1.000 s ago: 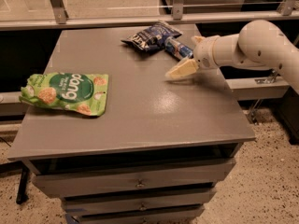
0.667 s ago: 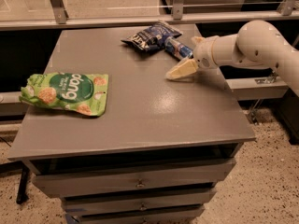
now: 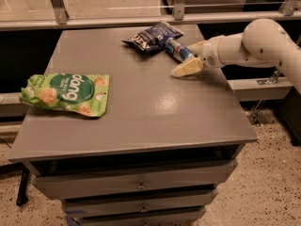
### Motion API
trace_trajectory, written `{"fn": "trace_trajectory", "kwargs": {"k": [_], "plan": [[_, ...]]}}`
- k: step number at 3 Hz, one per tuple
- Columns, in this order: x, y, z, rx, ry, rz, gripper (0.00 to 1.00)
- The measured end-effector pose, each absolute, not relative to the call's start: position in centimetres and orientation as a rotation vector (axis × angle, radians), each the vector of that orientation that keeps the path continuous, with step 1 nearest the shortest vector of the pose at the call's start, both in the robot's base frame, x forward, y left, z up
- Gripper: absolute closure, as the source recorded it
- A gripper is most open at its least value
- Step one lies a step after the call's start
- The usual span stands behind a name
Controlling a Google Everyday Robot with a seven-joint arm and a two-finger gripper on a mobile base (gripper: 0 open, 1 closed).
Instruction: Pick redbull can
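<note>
The redbull can [image 3: 175, 48] lies on its side at the back of the grey table [image 3: 141, 107], blue and silver, with its far end against the dark blue snack bag [image 3: 153, 36]. My gripper [image 3: 185, 58] reaches in from the right on a white arm. Its cream fingers [image 3: 188, 68] are spread open on either side of the can's near end, low over the table, and are not closed on it.
A green snack pouch [image 3: 68, 94] lies flat at the table's left edge. A metal rail [image 3: 141, 20] and glass panels run behind the table. Drawers [image 3: 138, 185] sit under the tabletop. A low shelf [image 3: 258, 86] stands to the right.
</note>
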State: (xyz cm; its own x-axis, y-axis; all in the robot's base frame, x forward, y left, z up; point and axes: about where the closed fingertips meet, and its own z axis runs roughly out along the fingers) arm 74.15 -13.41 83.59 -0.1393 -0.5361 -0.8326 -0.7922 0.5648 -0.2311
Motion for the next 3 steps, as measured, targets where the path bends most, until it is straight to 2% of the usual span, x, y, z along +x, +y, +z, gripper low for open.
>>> {"fn": "trace_trajectory", "kwargs": {"k": [2,3], "plan": [[74.15,-13.61,83.47,-1.094,1.82,0.336,0.87],[74.15,-13.61,83.47,-1.094,1.82,0.336,1.0]]}}
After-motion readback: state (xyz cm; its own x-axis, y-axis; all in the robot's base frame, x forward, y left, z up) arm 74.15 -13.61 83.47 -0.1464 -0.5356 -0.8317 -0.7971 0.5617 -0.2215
